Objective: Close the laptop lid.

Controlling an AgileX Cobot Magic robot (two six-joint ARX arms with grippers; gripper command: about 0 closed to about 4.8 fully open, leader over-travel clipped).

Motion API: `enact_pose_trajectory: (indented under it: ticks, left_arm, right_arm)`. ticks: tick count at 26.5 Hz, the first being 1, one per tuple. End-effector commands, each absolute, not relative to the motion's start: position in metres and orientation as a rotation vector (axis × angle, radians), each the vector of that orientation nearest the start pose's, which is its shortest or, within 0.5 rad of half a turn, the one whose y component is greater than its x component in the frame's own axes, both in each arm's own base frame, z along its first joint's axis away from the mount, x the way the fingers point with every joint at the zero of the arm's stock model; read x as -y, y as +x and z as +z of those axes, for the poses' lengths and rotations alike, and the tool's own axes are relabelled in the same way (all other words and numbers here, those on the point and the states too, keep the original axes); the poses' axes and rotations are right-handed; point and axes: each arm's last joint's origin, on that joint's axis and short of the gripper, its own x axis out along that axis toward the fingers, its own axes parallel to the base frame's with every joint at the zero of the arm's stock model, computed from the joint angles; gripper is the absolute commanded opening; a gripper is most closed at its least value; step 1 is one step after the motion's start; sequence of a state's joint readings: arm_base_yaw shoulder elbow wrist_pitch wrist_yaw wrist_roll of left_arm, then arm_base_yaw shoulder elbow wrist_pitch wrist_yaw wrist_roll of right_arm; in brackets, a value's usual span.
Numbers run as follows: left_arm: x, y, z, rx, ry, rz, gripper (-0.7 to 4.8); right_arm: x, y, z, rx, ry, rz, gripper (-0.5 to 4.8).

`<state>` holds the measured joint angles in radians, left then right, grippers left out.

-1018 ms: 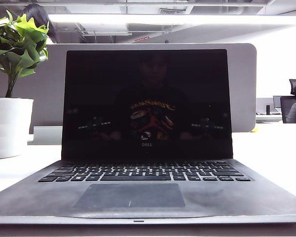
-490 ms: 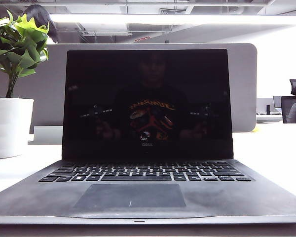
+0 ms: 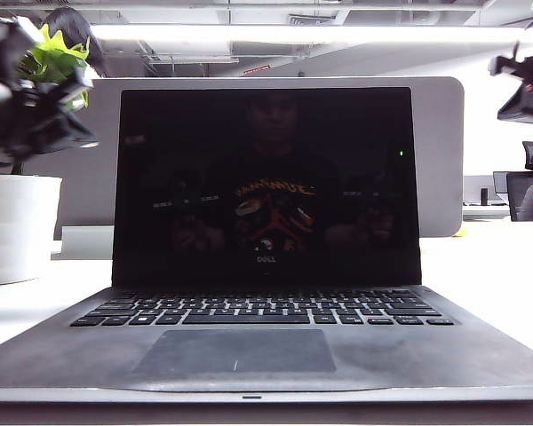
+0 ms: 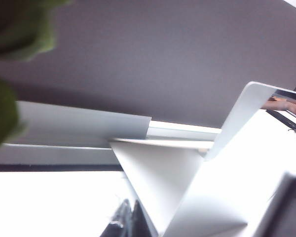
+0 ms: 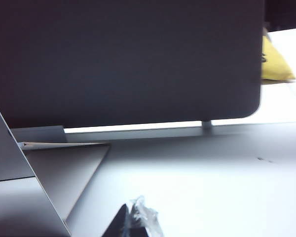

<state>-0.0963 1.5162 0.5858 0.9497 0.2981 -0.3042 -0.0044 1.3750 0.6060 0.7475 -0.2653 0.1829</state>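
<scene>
The laptop stands open facing the exterior camera, its lid (image 3: pixel 266 177) upright with a glossy black screen above the keyboard (image 3: pixel 262 309). My left gripper (image 3: pixel 58 106) hangs blurred at the upper left, in front of the plant and apart from the lid's left edge. My right gripper (image 3: pixel 520 84) is high at the upper right, well clear of the lid. In the left wrist view the fingertips (image 4: pixel 130 220) sit together, with the silver lid (image 4: pixel 237 123) seen edge-on beyond. The right wrist view shows shut fingertips (image 5: pixel 133 218) and the lid's back (image 5: pixel 5 148) off to one side.
A white pot (image 3: pixel 18 226) with a green plant stands left of the laptop. A grey partition (image 3: pixel 437 151) runs behind it. A black office chair (image 3: pixel 531 186) is far right. A yellow object (image 5: pixel 274 64) lies past the partition's corner.
Both grippers have come into the exterior view, the left at the upper left over the plant, the right at the upper right. The lid has not moved.
</scene>
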Motion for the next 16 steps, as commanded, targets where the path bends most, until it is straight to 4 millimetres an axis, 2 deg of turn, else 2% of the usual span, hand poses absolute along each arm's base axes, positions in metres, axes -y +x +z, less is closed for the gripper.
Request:
enact_pose_trajectory:
  ticks: [1, 3, 7, 16]
  left_arm:
    - [0.037, 0.304, 0.214, -0.004, -0.285, -0.399, -0.05]
    - [0.037, 0.309, 0.215, -0.001, -0.278, -0.398, -0.05]
    - [0.039, 0.310, 0.215, -0.023, -0.277, -0.467, -0.05]
    - [0.043, 0.308, 0.211, -0.081, -0.275, -0.631, -0.05]
  right_arm:
    - [-0.010, 0.301, 0.236, -0.035, 0.182, 0.374, -0.01]
    - [-0.012, 0.313, 0.234, -0.055, 0.183, 0.465, -0.01]
    - [-0.020, 0.324, 0.230, -0.109, 0.192, 0.623, -0.01]
    - [-0.025, 0.328, 0.243, -0.092, 0.173, 0.830, -0.01]
